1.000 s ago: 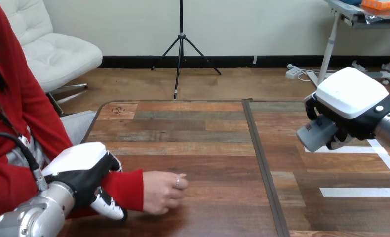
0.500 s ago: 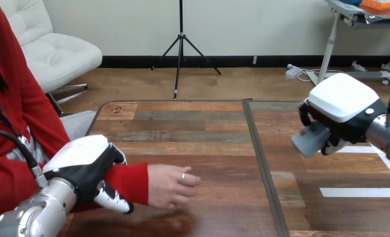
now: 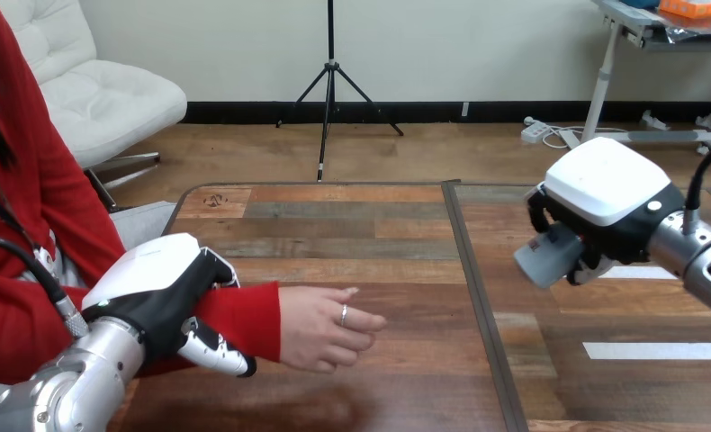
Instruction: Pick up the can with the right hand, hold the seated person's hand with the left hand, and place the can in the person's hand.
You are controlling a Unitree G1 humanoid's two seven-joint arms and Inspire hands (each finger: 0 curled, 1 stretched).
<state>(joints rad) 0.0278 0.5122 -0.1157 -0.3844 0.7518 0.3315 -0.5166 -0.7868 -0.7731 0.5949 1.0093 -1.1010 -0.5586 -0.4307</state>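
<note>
I have right hand (image 3: 608, 198) curled round can (image 3: 544, 259), well right of person's hand (image 3: 329, 328); can's long axis points down-left. Left hand (image 3: 158, 288) clasps wrist (image 3: 264, 322).

Plank-grained brown wooden table (image 3: 379, 225), faintly sheened.
Smooth glossy white plastic shells on left hand (image 3: 158, 292) and right hand (image 3: 608, 193) (black parts matt); grey cylindrical can (image 3: 545, 256) looks dull; red cloth sleeve (image 3: 239, 319).
</note>
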